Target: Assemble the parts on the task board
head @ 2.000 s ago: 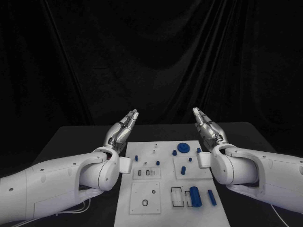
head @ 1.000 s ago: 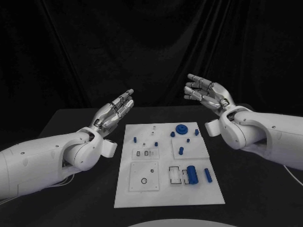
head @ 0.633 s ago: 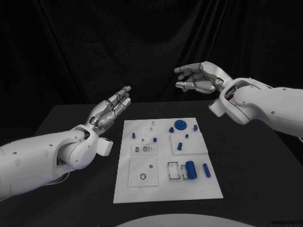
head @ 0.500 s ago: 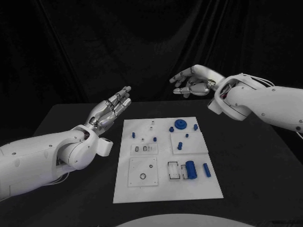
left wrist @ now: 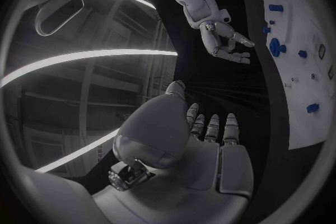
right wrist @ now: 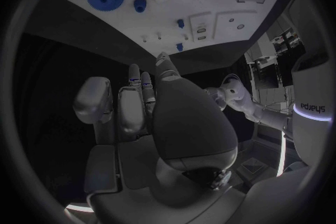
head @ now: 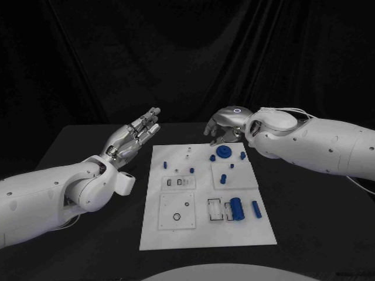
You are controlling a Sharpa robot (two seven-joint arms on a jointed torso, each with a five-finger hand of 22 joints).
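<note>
Right hand (head: 223, 127) above task board (head: 196, 234), empty.

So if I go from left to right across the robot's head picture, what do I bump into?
left hand → task board → right hand. The left hand is raised beside the board with fingers straight; the right hand hangs over the board's far edge, just above the blue gear.

Task board (head: 175, 234) lies mid-table (head: 323, 199), parts (head: 235, 209) on it, hands flanking its far end
</note>
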